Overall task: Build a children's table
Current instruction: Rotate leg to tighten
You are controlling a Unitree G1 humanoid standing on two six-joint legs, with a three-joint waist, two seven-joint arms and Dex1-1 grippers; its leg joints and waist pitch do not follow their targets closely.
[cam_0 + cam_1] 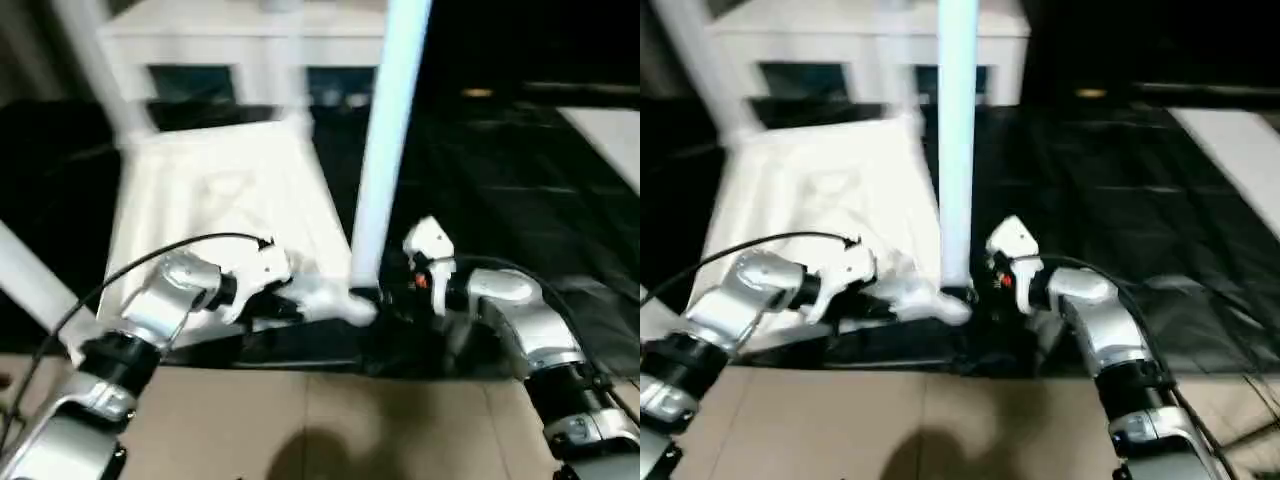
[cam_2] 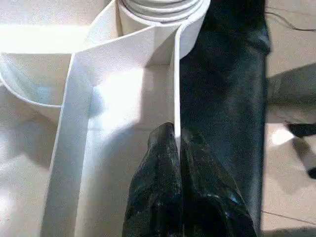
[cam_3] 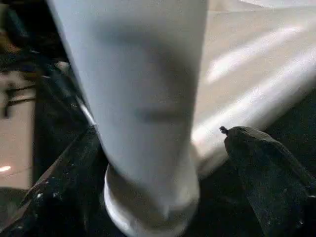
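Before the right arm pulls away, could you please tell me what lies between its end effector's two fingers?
A white leg stands between the fingers in the right wrist view, seated in the tabletop's corner socket.

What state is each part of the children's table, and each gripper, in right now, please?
Table top: upside down on the black work table, ribbed underside up.
Near leg: standing upright in its corner socket.
Left gripper: shut on the top's edge wall.
Right gripper: open, fingers either side of the near leg.
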